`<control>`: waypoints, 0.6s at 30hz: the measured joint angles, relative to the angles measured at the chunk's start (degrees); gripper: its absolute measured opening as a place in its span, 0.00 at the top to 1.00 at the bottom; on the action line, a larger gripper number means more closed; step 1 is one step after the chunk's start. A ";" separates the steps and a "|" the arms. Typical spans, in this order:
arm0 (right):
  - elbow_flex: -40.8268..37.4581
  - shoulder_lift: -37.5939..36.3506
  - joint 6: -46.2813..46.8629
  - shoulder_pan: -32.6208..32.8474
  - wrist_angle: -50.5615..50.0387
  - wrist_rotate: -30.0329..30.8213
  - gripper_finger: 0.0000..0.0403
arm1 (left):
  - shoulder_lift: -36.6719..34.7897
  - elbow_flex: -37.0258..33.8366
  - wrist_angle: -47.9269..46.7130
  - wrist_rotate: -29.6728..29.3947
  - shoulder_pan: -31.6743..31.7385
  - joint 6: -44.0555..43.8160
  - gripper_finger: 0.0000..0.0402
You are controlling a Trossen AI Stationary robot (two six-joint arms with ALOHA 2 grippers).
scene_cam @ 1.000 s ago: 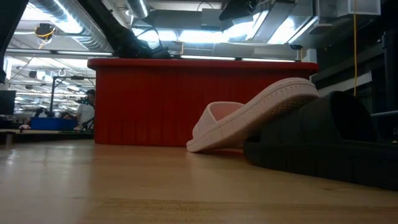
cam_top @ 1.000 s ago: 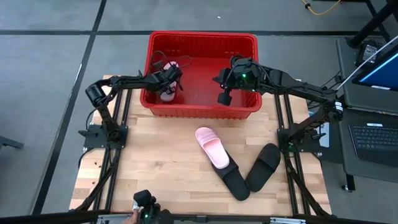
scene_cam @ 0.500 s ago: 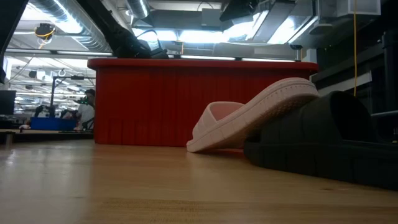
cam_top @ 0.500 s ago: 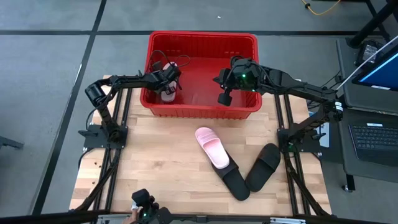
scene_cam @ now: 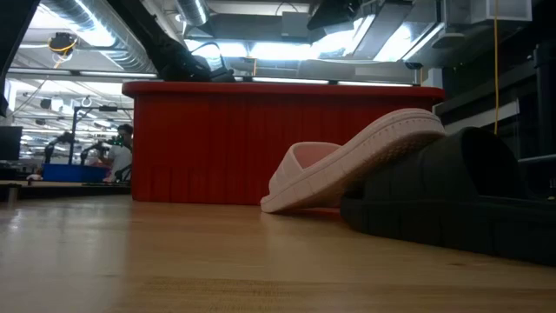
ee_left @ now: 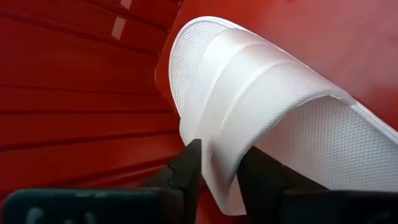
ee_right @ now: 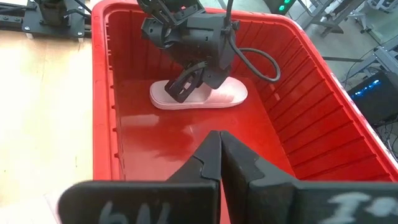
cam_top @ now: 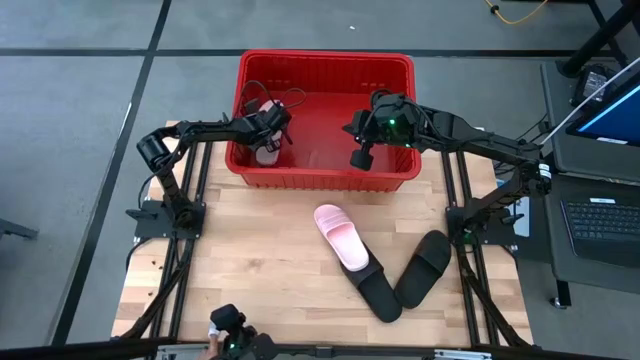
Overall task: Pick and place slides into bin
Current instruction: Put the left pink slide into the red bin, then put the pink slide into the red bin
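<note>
The red bin (cam_top: 325, 57) stands at the table's far edge. A pale pink slide (cam_top: 268, 153) lies sole down on the bin's floor at its left end; it also shows in the right wrist view (ee_right: 221, 94). My left gripper (cam_top: 268, 128) is opening around it. My right gripper (cam_top: 360, 158) is shut and empty above the bin's near right part. A second pink slide (cam_top: 340, 236) lies on the table, one end propped on a black slide (cam_top: 378, 291). Another black slide (cam_top: 425, 268) lies beside them. My left gripper has the pink slide's broad strap at its edge (ee_left: 219, 177) between its two parted fingers (ee_left: 186, 167). It comes slanting down from above, from the table's left side. The slide's sole (ee_right: 168, 99) rests on the bin's floor.
The bin's slotted walls (ee_right: 102, 93) rise around my left gripper. The three slides on the table lie in a cluster at centre right, near the front; bare wooden table (cam_top: 230, 260) lies to their left. People show in the room beyond the table (scene_cam: 113, 156).
My left gripper has shifted slightly toward the table's left inside the bin, now opening around the pink slide.
</note>
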 joint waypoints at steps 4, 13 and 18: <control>0.00 0.00 0.00 0.00 0.00 0.00 0.99 | -0.07 0.00 -0.81 -0.19 -0.48 0.03 0.71; 0.00 0.00 0.01 0.00 0.04 -0.02 0.99 | -2.60 1.65 -2.74 0.41 -2.30 1.24 0.67; 0.00 0.02 0.18 0.02 0.04 -0.14 0.99 | -7.27 2.19 -2.67 0.33 -2.29 3.32 0.68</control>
